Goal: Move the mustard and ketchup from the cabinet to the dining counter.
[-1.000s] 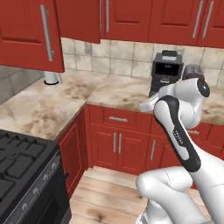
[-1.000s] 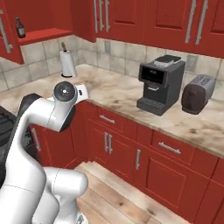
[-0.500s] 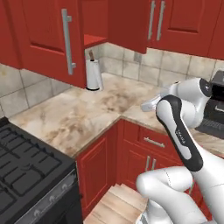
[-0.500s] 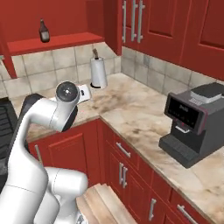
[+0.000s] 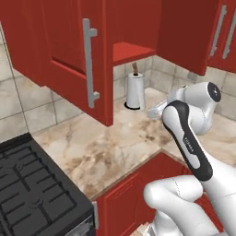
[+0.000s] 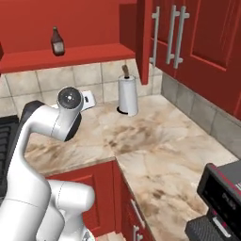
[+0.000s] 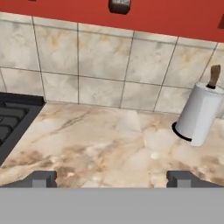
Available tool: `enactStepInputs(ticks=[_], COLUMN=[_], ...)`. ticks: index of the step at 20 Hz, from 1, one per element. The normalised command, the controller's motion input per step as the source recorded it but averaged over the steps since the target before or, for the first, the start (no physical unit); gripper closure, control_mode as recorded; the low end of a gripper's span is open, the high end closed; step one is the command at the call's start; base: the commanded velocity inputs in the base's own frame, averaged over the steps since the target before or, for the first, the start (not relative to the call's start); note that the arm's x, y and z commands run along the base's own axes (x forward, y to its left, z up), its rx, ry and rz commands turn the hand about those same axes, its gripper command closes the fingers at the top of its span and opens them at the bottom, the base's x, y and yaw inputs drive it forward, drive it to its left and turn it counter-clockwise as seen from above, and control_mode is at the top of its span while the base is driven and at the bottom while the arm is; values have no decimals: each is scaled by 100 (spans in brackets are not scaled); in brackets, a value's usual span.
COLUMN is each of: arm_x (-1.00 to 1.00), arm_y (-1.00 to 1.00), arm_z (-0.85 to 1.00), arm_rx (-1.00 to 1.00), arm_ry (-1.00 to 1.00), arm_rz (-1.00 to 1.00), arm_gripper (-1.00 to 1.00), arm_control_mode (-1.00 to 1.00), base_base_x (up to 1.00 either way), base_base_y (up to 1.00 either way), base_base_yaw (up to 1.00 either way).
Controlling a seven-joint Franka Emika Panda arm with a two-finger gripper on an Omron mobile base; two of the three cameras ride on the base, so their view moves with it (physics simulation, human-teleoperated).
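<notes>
Ketchup [image 6: 57, 41] standing upright on the red shelf [image 6: 70, 54] inside the open cabinet [image 5: 69, 55], long axis vertical, black cap uppermost; its base also peeking in at the top edge of the hand view, above the tiled backsplash [image 7: 100, 65]. Gripper [image 7: 112, 178] low by comparison, level with the marbled surface [image 6: 155, 141] beside the black stove [image 5: 32, 193], jaws spread wide and holding nothing. Key relation: bottle well above the jaws and a little right of their centre line in the hand view, so likely a climb first, then a level reach toward the shelf with the fingers either side of the bottle's body. Paper towel roll [image 6: 127, 95] upright on the surface below the shelf, to the right, well apart from the bottle. Open door with its silver bar handle [image 5: 90, 69] hanging forward at the left, probably worth avoiding on the way up. Mustard not made out. Task judged at its start: nothing grasped yet.
</notes>
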Motion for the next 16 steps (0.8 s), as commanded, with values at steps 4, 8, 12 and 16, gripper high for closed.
enactStepInputs(ticks=[4,8,12,16], arm_x=[0,0,0,0], arm_y=[0,0,0,0], arm_z=[0,0,0,0], arm_rx=[0,0,0,0], arm_ry=[0,0,0,0], arm_rz=[0,0,0,0], arm_gripper=[-100,-100,-100,-100], arm_control_mode=[100,100,100,100], base_base_x=[75,79,86,76], base_base_y=[0,-3,-19,-13], base_base_yaw=[37,38,40,43])
